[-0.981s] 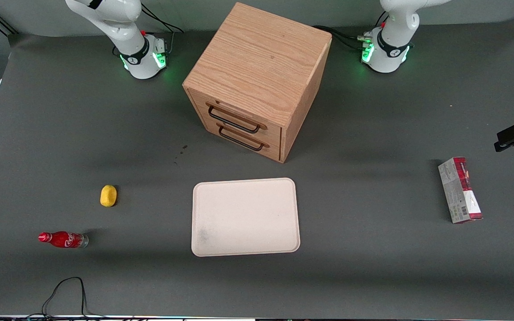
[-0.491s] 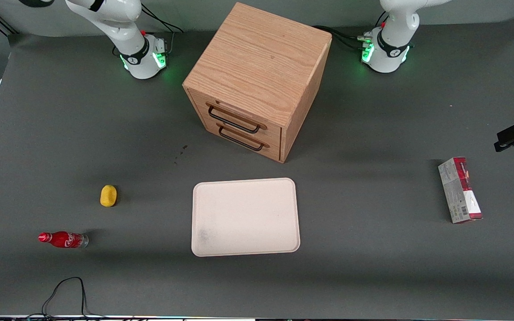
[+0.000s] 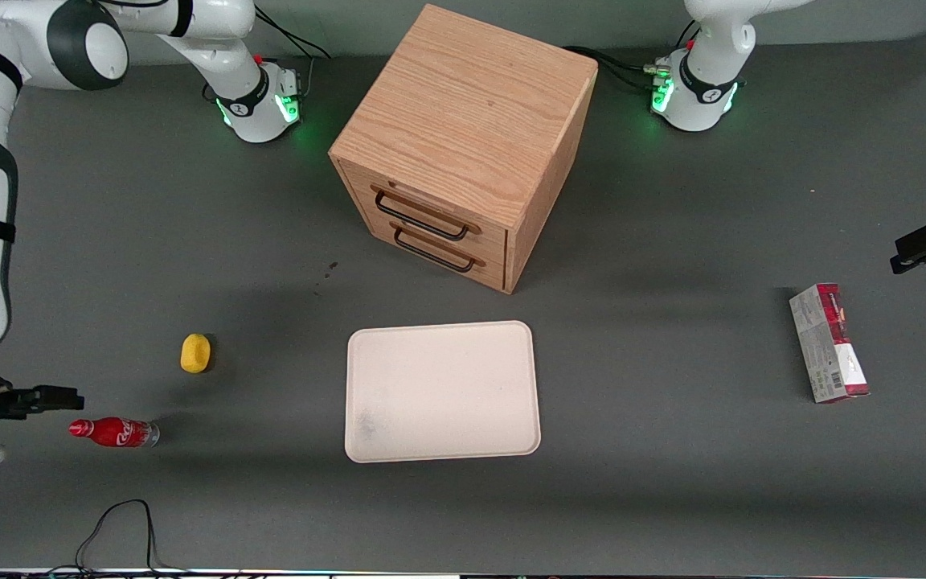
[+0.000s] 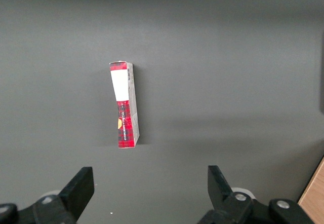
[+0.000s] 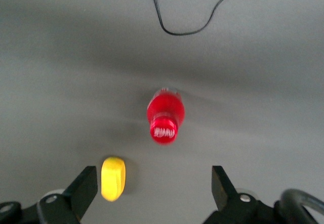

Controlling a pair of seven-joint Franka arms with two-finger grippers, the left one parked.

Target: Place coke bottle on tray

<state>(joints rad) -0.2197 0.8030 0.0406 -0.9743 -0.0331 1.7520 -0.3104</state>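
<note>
So the dark grey tabletop carries everything here. Biggest thing on it is the wooden two-drawer cabinet, sitting between the two arm bases, both drawers shut with dark handles on their fronts. In front of the cabinet, nearer the front camera, is the cream tray, flat on the tabletop with nothing on it and a faint grey smudge in one corner.

Way over toward the parked arm's end lies a red-and-grey carton on its side.

Toward the working arm's end you've got the coke bottle, standing upright on the tabletop, well apart from the tray, red cap pointing up. A little yellow lump sits near it, farther from the front camera.

The gripper hovers above the tabletop near the bottle, not touching it. Its fingers are spread wide, nothing between them. A black cable loops at the tabletop's near edge.
</note>
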